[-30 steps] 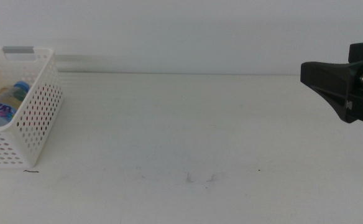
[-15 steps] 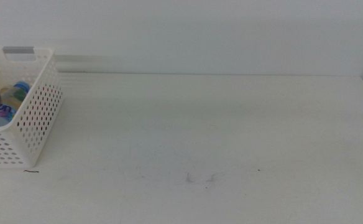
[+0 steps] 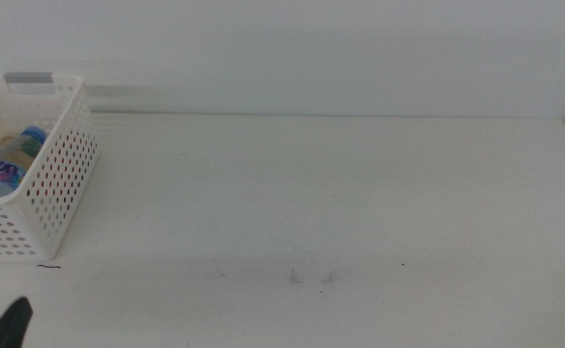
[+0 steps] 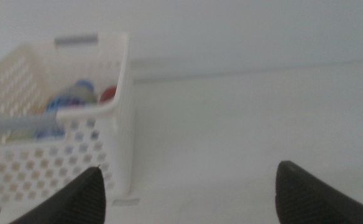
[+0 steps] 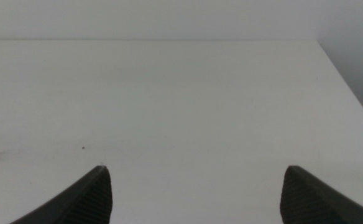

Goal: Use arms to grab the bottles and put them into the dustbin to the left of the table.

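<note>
Bottles are seen lying inside the dustbin (image 3: 45, 184), which sits at the 9 o'clock edge of the table (image 3: 341, 193) in the middle view. A clear blue-capped water bottle (image 3: 12, 159) with a blue-and-white label is made out there through the open top; in the left wrist view the same bottle (image 4: 69, 99) is seen, with a red item (image 4: 109, 94) beside it against the basket wall, too blurred to be identified. A grey strip (image 3: 29, 78) is noted on the far rim. The left gripper (image 4: 188, 186) is held with its jaws wide apart and nothing between them; the dustbin is set ahead of the jaws toward 10 o'clock, apart from them, and only a dark tip (image 3: 12, 324) is shown at 7 o'clock in the middle view. The right gripper (image 5: 194, 186) is likewise spread wide and empty over bare tabletop, well apart from the dustbin. Faint scuff marks (image 3: 312, 276) are noted near 6 o'clock.
</note>
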Controlling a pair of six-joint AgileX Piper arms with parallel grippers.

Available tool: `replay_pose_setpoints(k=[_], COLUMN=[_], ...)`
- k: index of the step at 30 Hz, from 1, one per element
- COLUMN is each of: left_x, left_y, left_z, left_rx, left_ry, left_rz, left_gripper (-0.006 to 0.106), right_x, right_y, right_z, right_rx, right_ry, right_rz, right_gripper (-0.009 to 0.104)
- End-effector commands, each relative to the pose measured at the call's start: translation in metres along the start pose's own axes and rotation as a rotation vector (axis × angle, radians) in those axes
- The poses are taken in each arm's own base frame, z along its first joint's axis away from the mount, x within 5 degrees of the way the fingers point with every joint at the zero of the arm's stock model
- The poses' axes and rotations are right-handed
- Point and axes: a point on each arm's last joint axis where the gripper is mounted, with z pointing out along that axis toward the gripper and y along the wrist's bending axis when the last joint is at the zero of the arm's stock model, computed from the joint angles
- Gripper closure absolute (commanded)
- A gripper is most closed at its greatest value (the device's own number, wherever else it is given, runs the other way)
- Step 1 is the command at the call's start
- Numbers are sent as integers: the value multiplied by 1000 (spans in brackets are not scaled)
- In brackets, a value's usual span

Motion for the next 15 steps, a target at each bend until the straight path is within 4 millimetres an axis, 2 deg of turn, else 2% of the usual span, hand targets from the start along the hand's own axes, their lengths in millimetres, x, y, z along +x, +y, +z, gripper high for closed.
replay_pose_setpoints(k=[1, 3, 5, 15], left_x=[15, 23, 19, 19], left_y=[1, 3, 4, 4], left_z=[4, 8, 8, 8], left_rx=[-25, -48, -63, -67], left_ry=[9, -7, -52, -55], left_rz=[-22, -26, -29, -13], left_gripper=[7, 7, 7, 7], right_x=[1, 1, 1, 1], right_y=[0, 0, 0, 0], right_z=[0, 0, 0, 0], right_rx=[6, 6, 6, 6], right_ry=[-8, -8, -8, -7], right_rz=[6, 6, 6, 6], right_gripper=[14, 14, 14, 14])
